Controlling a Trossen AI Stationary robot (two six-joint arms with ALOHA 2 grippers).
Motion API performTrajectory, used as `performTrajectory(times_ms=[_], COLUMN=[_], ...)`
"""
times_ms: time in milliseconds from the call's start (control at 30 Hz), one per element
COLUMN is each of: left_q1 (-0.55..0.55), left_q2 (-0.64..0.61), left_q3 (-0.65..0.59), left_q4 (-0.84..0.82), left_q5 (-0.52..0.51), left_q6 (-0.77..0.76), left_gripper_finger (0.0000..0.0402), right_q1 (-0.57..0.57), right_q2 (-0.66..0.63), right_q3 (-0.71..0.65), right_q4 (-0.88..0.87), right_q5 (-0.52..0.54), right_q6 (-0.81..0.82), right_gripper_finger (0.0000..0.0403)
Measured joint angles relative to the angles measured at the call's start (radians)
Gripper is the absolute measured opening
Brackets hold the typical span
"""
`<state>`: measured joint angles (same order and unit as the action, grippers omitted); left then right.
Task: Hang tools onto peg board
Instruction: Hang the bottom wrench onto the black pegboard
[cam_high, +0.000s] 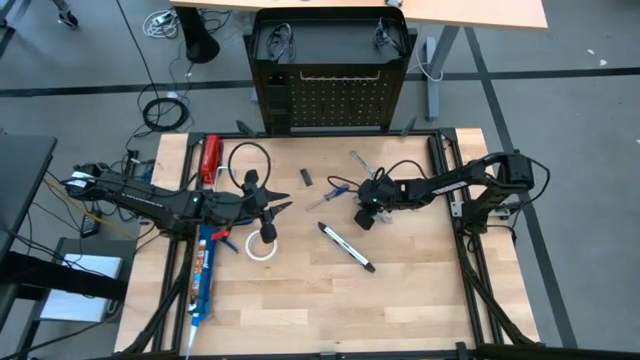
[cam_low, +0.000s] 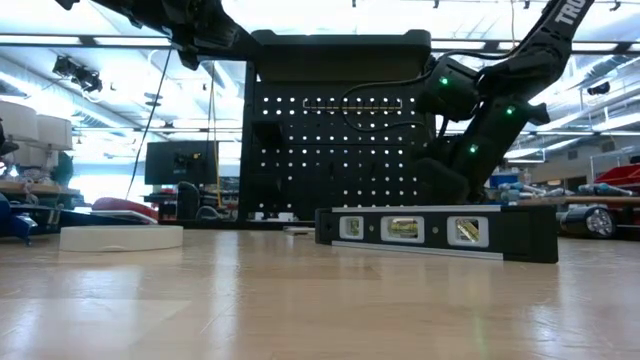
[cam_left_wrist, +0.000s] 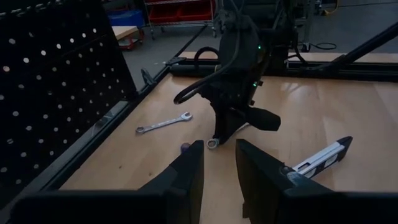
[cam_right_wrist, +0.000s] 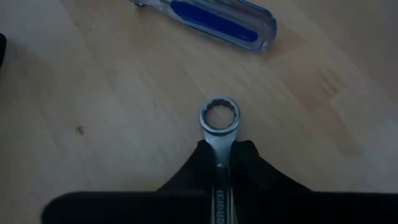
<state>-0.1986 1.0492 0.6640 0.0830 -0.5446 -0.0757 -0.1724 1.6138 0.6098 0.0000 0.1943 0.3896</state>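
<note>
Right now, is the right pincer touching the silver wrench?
Touching. The right wrist view shows the right pincer with both fingers closed against the shank of the silver wrench, its ring end sticking out beyond them.

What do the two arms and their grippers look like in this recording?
Both arms are dark, jointed and slim. The left gripper has two flat, blocky black fingers. The right gripper is a chunky black housing with small green lights and a looping black cable. White lettering shows on one arm's upper link in the low view.
</note>
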Motion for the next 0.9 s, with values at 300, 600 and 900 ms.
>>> performTrajectory(times_ms=[300,600,900], left_q1=[0.000,0.001,0.022], left_q2=[0.000,0.104,0.438], left_q3=[0.000,0.000,0.000], left_q4=[0.000,-0.008,0.276], left_q5=[0.000,0.000,-0.105], left_q6=[0.009,-0.001,0.069], left_gripper_finger=[0.0099,0.0099,0.0099], right_q1=[-0.003,-0.002,0.009], right_q2=[-0.086,-0.318,-0.483], right_q3=[-0.009,-0.006,-0.006], right_q4=[-0.049,-0.070,0.054], right_q5=[-0.036,-0.063,-0.029], right_q6=[-0.008,-0.016,-0.023], right_gripper_finger=[0.0044,0.0041,0.0041])
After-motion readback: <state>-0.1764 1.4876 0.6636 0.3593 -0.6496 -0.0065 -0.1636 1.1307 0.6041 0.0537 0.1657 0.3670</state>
